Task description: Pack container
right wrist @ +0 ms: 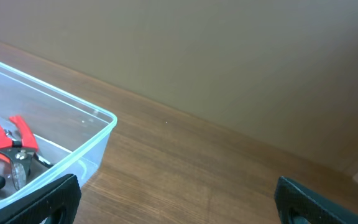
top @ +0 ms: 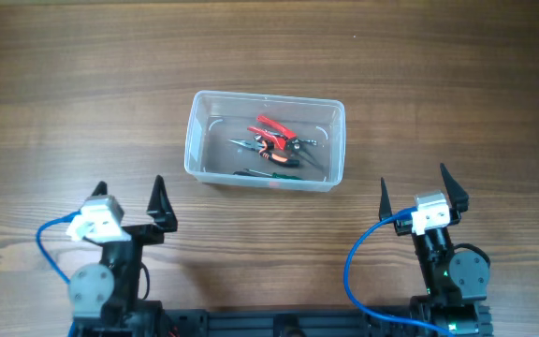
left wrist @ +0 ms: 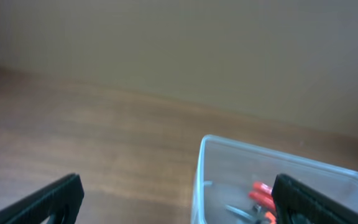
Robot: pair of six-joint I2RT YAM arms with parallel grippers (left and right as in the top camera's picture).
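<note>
The clear plastic container (top: 204,140) sits on the wooden table at the middle back. Inside it lie red-handled pliers (top: 274,131) and a dark green-handled tool (top: 265,173). My left gripper (top: 129,201) is open and empty near the front left, apart from the container. My right gripper (top: 421,192) is open and empty near the front right. The left wrist view shows the container (left wrist: 199,180) and red handles (left wrist: 261,194) ahead between the open fingers (left wrist: 179,202). The right wrist view shows the container (right wrist: 101,134) with the pliers (right wrist: 8,140) at the left of the open fingers (right wrist: 179,199).
A plain wall rises behind the table's far edge (right wrist: 229,134). Blue cables loop by each arm base (top: 50,248), (top: 354,271).
</note>
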